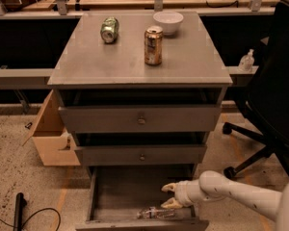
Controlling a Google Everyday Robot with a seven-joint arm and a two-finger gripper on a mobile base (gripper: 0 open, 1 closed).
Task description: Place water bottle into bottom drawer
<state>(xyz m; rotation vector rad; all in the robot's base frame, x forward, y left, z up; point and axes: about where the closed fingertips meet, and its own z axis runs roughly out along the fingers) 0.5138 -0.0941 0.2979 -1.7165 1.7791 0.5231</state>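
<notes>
The water bottle (155,212) lies on its side on the floor of the open bottom drawer (116,191), near the front wall. My gripper (169,195) hangs inside the drawer at its right side, just above and to the right of the bottle. Its two pale fingers (169,187) are spread apart and hold nothing. My white arm reaches in from the lower right.
On the cabinet top stand a gold-brown soda can (153,45), a green soda can (109,30) on its side and a white bowl (168,22). Two drawer fronts (140,120) sit above. A black office chair (274,105) is at right, a cardboard box (52,136) at left.
</notes>
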